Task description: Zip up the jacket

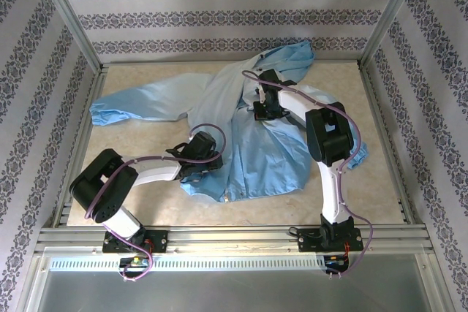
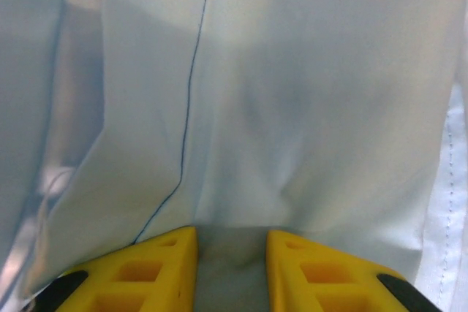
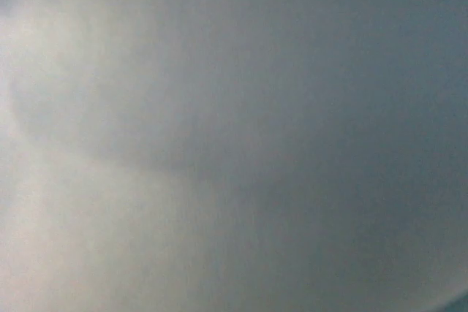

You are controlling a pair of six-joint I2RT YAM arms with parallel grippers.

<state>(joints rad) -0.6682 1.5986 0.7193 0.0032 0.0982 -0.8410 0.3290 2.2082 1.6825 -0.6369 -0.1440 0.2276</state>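
Left gripper: yellow fingers stand part-spread, with a fold of grey-blue cloth lying in the gap. I can't tell whether the cloth is nipped yet, so treat it as loose.

Just ahead of those fingers is smooth jacket fabric crossed by a thin dark seam. At the right edge of the left wrist view is a pale stitched strip. It could be zipper tape or hem binding; I can't say which.

From above, this claw sits at the jacket's near-left corner by the hem, having come in from the left across the bare table.

Right gripper: pressed together and nose-down on the middle of the jacket. Its own camera gives nothing but blurred cloth, so you can't confirm it is pinching anything.

The jacket lies spread mid-table, one sleeve out to the left and the hood at the far side.

The relation that matters:
- A pale line, which I take for the front zipper edge, runs near to far, from the near hem up towards the hood and leaning slightly right.
- The left claw is just left of its near end.
- The right claw is just right of its far part.

Judgement: your left arm is nearer the hem end, where the zip must start. Any pull has to travel along that line, away from the bases.
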